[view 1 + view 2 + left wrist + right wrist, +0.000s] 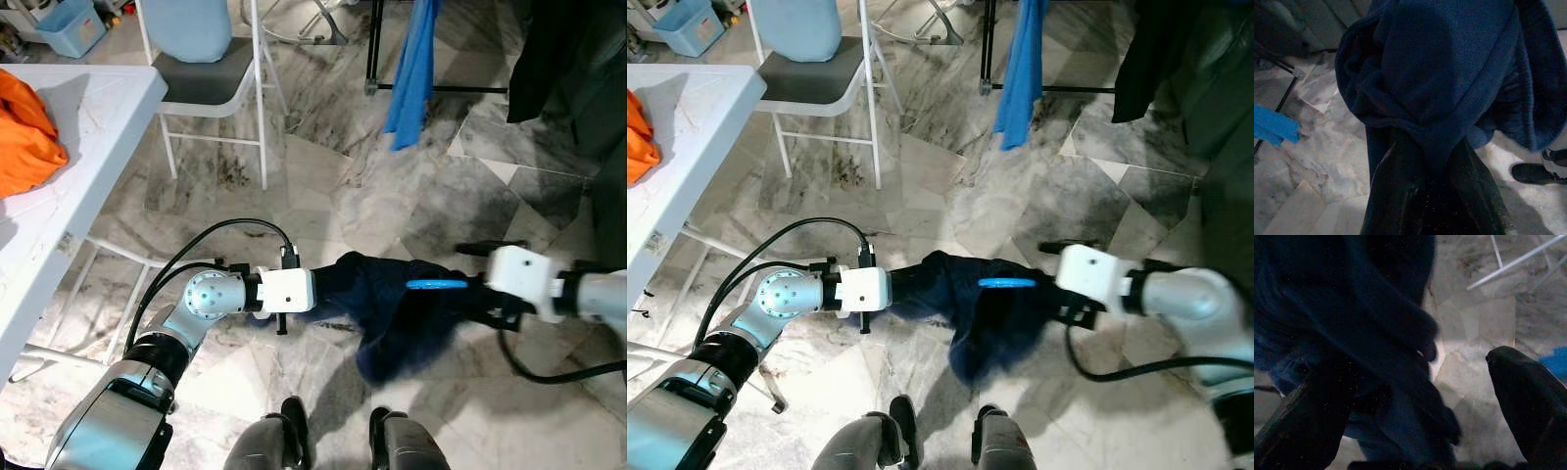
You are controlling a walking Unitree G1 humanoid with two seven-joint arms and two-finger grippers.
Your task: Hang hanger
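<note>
I am holding a dark navy garment (392,313) stretched between my two arms at waist height over the marble floor (323,186), with a bright blue hanger (438,285) poking out of the cloth near my right side. My left gripper (1425,161) is clamped on a bunched fold of the garment; the left wrist view shows the knit pinched between my black fingers (1391,196). My right gripper (1415,396) sits at the garment's right end beside the hanger, and the right wrist view shows its fingers spread, one bare (1528,396) and one behind cloth, so I cannot tell whether it grips the hanger or only cradles the cloth.

I judge the step in hand to be working the hanger into the garment. The likely target is the black rack (375,49) far ahead, where a blue cloth (411,69) already hangs. The next move calls for standing still and fitting the garment further onto the hanger, raising the hanger's hook clear of the cloth and keeping the garment from sliding off.

The head views give the layout: the white table (88,127) with an orange cloth (24,132) on my left and a white chair (211,78) beyond it. The wrist views give what those cannot: the actual contact of fingers and fabric.
</note>
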